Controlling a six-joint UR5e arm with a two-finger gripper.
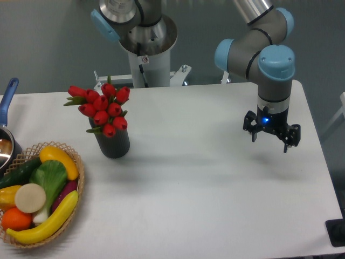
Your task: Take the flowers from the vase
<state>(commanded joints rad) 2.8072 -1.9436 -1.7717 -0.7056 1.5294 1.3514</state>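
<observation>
Red tulip flowers (102,109) with green leaves stand bunched in the dark vase (114,143), left of centre on the white surface (215,194), a bit toward the far edge. Vase upright, flowers leaning slightly left. Claw (271,139) hangs above the surface at right, well apart from the vase, fingers spread open, nothing between them, pointing down; blue light on its wrist. Wicker basket (81,183) at near left corner holds a yellow banana (46,224), an orange (16,218), green leafy veg (48,178), a cucumber (19,174), a pale round slice (29,198). Blue-handled pot (7,108) at left edge, partly cut off. Robot base (145,48) beyond the far edge.
</observation>
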